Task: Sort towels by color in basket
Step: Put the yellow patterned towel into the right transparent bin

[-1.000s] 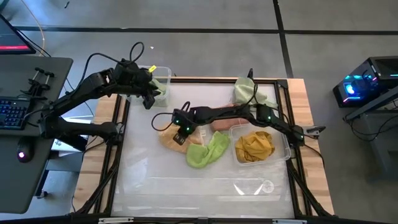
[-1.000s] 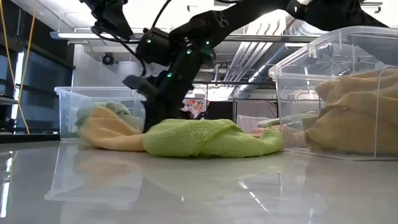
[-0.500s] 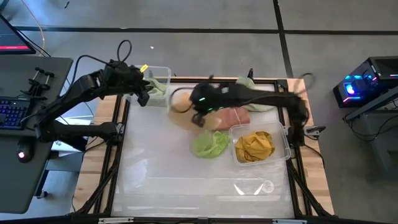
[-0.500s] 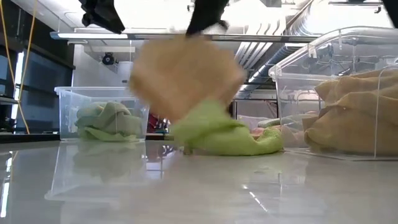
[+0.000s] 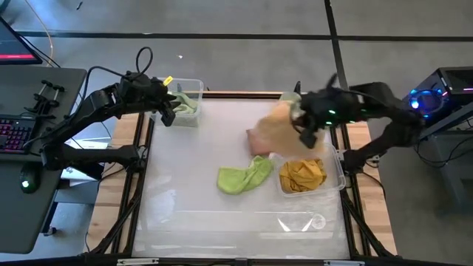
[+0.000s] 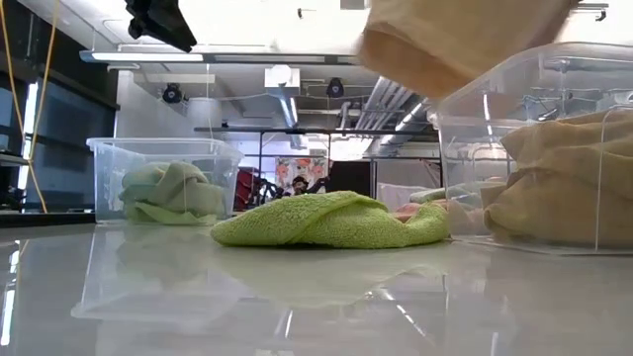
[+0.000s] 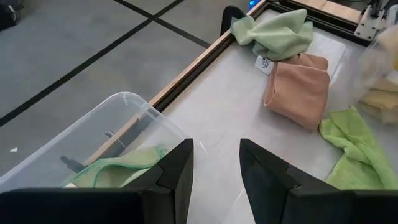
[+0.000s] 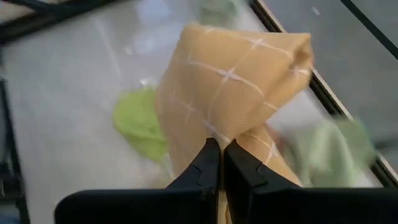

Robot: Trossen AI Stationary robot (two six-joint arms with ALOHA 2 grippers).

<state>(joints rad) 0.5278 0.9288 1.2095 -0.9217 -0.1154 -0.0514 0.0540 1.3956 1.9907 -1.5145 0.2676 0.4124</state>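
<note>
My right gripper [image 5: 301,124] is shut on a peach-orange towel [image 5: 279,122] and holds it in the air over the table's right half, by the clear bin [image 5: 336,177] of mustard yellow towels [image 5: 301,174]. A lime green towel [image 5: 244,178] lies crumpled mid-table. A salmon pink towel [image 7: 297,87] lies beyond it, and a pale green one [image 7: 277,34] rests at the far edge. My left gripper [image 7: 216,163] is open and hovers beside the far-left bin [image 5: 194,85], which holds a pale green towel [image 5: 185,106]. My right gripper pinches a gathered fold of the peach-orange towel [image 8: 214,134] between its two shut fingers [image 8: 208,163]. How many layers cannot be told. The towel is lifted clear of the table and hangs bunched and slack; in the low view it shows high up [image 6: 455,44].
Two clear bins stand on the table, one at the far-left corner and one at the right [image 6: 534,148]. A black frame rail [image 5: 140,170] runs round the white table top. The near half of the table [image 5: 236,222] is bare.
My right gripper has lifted the peach-orange towel off the table's left-centre and swung it fast up and toward the right edge. The lime green towel was dragged along briefly, then settled flat again. My left gripper drew slightly away from its bin toward the left.
</note>
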